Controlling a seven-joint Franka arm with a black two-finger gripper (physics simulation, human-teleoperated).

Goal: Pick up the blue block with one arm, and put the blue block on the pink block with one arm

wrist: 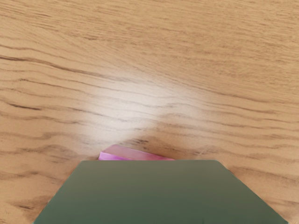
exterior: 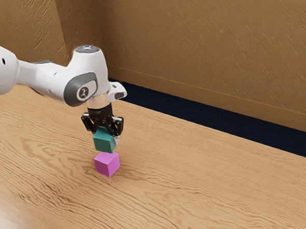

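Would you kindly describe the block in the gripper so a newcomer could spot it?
On the wooden table, follow the white arm down to its black gripper. The teal block is clamped there, directly above the pink block; it alone is teal and held.

White rounded arm (exterior: 46, 79) with grey joint caps (exterior: 82, 89), a small round marking, and black jaws

Table (exterior: 216, 191): wood-grain surface with a soft sheen; teal block (exterior: 104, 141) and pink block (exterior: 107, 164): smooth, matt faces; wall (exterior: 224, 46): rough, textured finish.
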